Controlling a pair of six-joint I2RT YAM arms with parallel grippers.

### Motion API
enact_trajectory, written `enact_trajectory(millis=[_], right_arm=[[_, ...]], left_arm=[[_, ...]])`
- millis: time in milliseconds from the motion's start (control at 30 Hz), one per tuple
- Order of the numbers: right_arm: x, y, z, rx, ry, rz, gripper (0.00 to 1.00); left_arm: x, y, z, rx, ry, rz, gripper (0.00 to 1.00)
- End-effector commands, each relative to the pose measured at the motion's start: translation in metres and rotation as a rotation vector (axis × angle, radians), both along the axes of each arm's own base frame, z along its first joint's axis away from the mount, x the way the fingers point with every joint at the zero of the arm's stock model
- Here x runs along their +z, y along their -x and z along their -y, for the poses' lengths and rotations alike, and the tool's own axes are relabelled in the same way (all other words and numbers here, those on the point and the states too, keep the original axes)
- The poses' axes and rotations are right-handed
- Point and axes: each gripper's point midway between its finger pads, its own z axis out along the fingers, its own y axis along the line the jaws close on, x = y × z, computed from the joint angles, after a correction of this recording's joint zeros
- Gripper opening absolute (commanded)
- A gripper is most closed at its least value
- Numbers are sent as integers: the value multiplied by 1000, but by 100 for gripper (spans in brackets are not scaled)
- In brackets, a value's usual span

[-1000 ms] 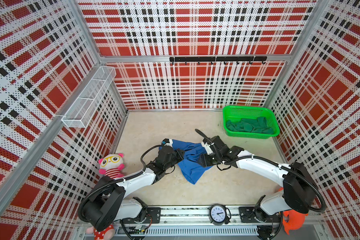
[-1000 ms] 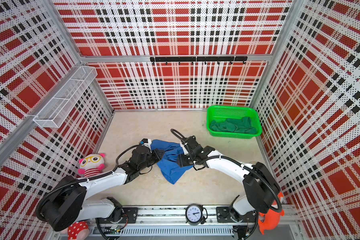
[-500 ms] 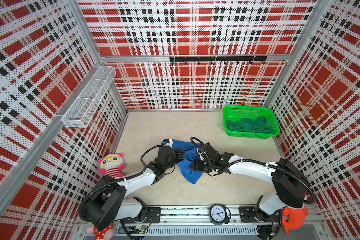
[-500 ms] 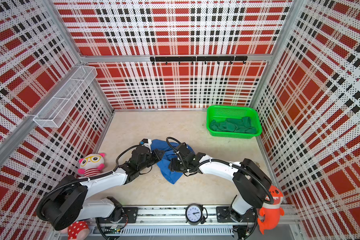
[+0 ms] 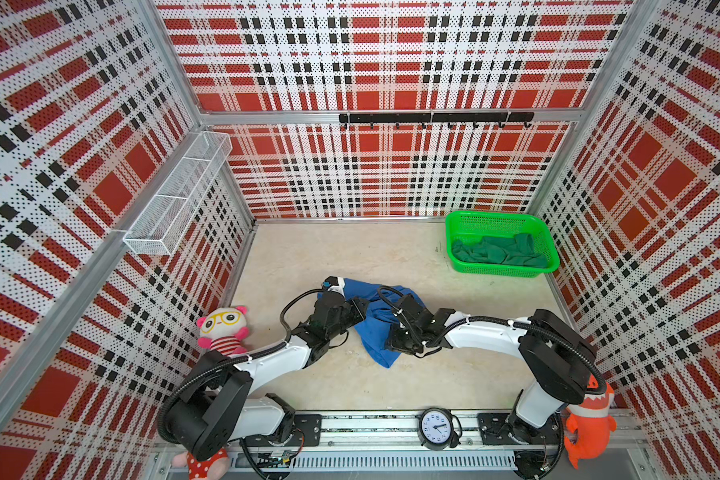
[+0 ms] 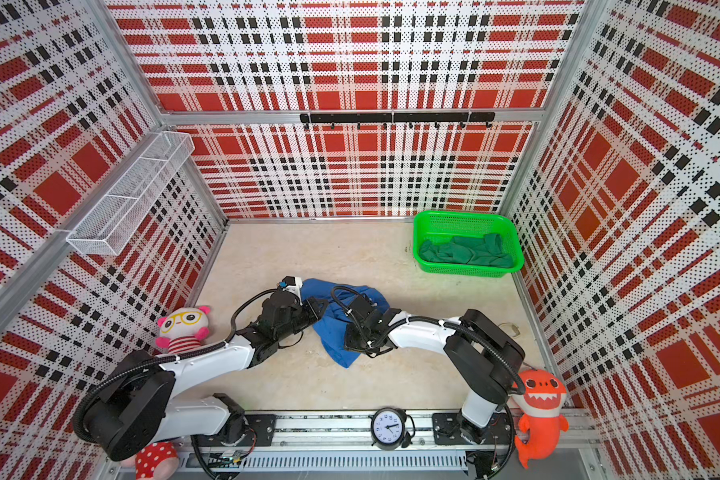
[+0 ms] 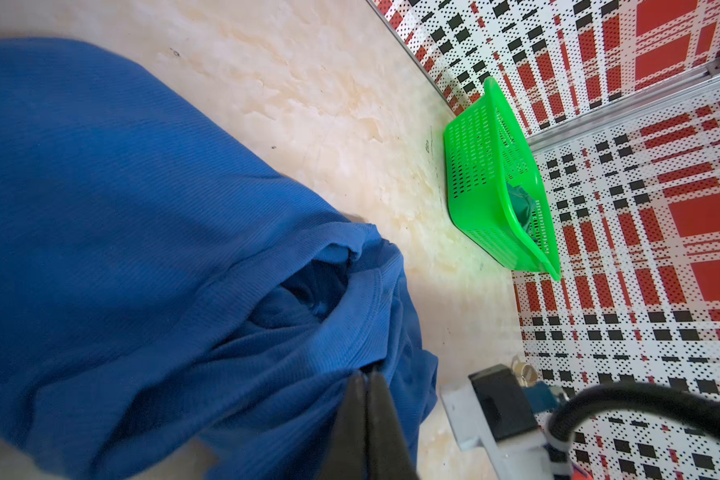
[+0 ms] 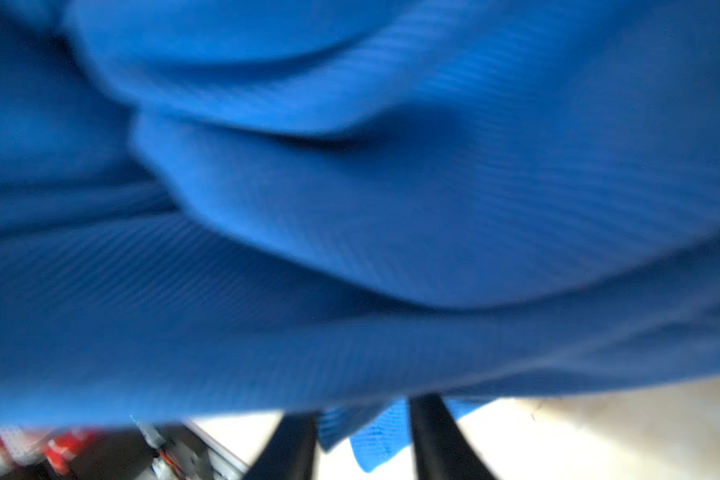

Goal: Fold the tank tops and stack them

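The royal blue tank top (image 5: 375,332) (image 6: 333,332) lies crumpled in the middle of the table. My left gripper (image 5: 360,309) (image 7: 364,378) is shut on a fold at its left side. The right gripper (image 5: 391,345) (image 8: 362,409) reaches down onto the cloth's near right part. In the right wrist view its jaws stand apart, with a loose edge of blue cloth and bare table showing between them. The dark green tank top (image 5: 499,251) (image 6: 466,251) lies bunched inside the bright green basket (image 5: 495,216) at the back right.
A pink plush toy (image 5: 223,328) sits by the left wall. A small clock (image 5: 435,428) and an orange plush (image 5: 589,424) stand at the front rail. A white wire shelf (image 5: 179,195) hangs on the left wall, and a black hook rail (image 5: 435,118) on the back wall.
My right gripper has swung left and nearer onto the blue tank top, and its jaws have narrowed. The cloth has bunched up a little. The left gripper has kept its hold.
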Motion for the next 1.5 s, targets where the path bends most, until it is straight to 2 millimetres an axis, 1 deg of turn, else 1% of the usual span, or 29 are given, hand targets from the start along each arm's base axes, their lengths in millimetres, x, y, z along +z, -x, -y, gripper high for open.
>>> enact_trajectory(millis=[0,67,100,233,367,467,567,600,667,700,733,767,800,900,967,1033,1133,1200,1267,1333,1400,1433,1467], right_arm=[[0,2,19,-47,72,20,10],[5,3,32,-56,103,37,3],[8,5,40,-60,123,42,0],[13,8,81,-101,183,52,0],[22,1,136,-185,264,87,0],[29,-6,164,-234,290,117,0],[30,-11,178,-244,316,136,0],[30,-12,180,-239,319,140,0],[29,-14,178,-225,317,150,0],[26,-15,178,-221,321,149,0],[23,-14,179,-220,330,143,0],[19,-13,182,-223,342,134,0],[15,-13,186,-229,352,124,0],[10,-15,198,-273,355,119,0],[11,-20,204,-306,339,128,0],[13,-26,210,-339,333,147,0],[19,-35,218,-381,319,177,0],[21,-40,224,-403,311,194,0],[22,-42,229,-411,302,193,0],[26,-43,235,-395,332,201,0],[33,-43,236,-362,351,212,7],[35,-42,238,-351,362,212,9],[37,-41,238,-341,366,214,9]], left_arm=[[11,-3,-3,-1,12,50,0],[11,-3,-4,3,11,50,0],[10,-3,-5,4,6,50,0],[6,-6,-5,6,-18,48,0],[5,-9,-1,-12,-60,56,0],[5,-11,0,-15,-117,59,0],[9,-12,6,-36,-151,69,0],[12,-11,9,-52,-154,80,3],[18,-10,14,-84,-152,97,32],[21,-10,14,-87,-159,100,43],[23,-12,11,-81,-178,102,50],[22,-14,7,-69,-199,96,53],[21,-16,1,-56,-221,93,54],[15,-20,-11,-38,-250,69,54],[6,-19,-12,-44,-274,44,54],[-6,-16,-12,-58,-302,11,53],[-27,-13,-18,-49,-332,-30,52],[-39,-15,-22,-37,-329,-51,52],[-47,-17,-22,-33,-320,-62,51],[-56,-21,-19,-37,-319,-74,46],[-60,-25,-14,-47,-314,-79,33],[-62,-27,-12,-50,-311,-80,27],[-62,-30,-10,-51,-308,-77,18]])
